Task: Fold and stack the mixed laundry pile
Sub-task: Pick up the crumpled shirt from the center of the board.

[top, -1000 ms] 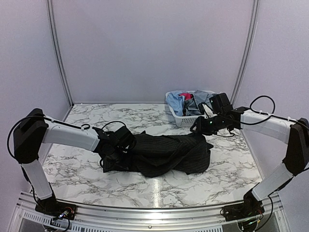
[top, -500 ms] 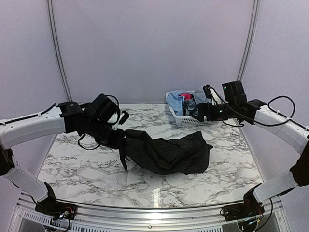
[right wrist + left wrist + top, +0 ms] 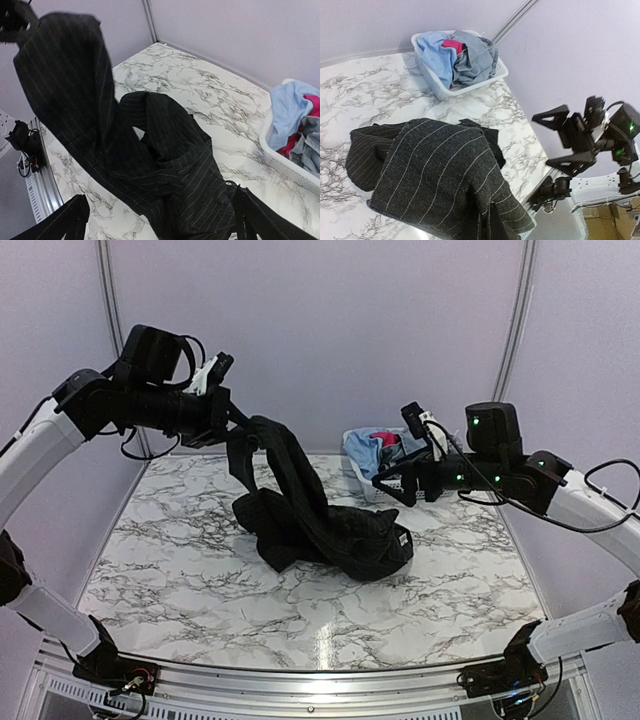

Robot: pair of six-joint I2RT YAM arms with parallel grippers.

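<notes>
Marble-patterned white bench point(image 3: 180, 570) runs between pale lilac walls, and most of what is on it has shifted in the last second. On the left, the left tool point(image 3: 222, 418), which was low on the bench at the near end of the garment and only half closed, is now clamped tight on a fold of the large black pinstriped button shirt point(image 3: 320, 520) and has swung up high toward the back wall. The shirt goes with it. One end hangs from that grip in a long drape. The rest has been dragged leftward and lies bunched on the bench under it, where a moment ago the whole thing lay in a low flat heap.

Further right, the right tool point(image 3: 398, 455) has let go. It was pinched in at the shirt's far end, and now its fingers stand wide with nothing between them, hovering above the cloth and apart from it. Just behind it, the white plastic lattice basket point(image 3: 470, 86) sits where it was, holding the light blue piece point(image 3: 437, 52), the bright pink-red one point(image 3: 451, 46) and the grey-blue one point(image 3: 475, 57).

To my eye this is a handover to a single grip, done to shake the shirt open. No fold is made yet, nothing is stacked, and the free tool will likely need a corner or hem to spread it flat.
</notes>
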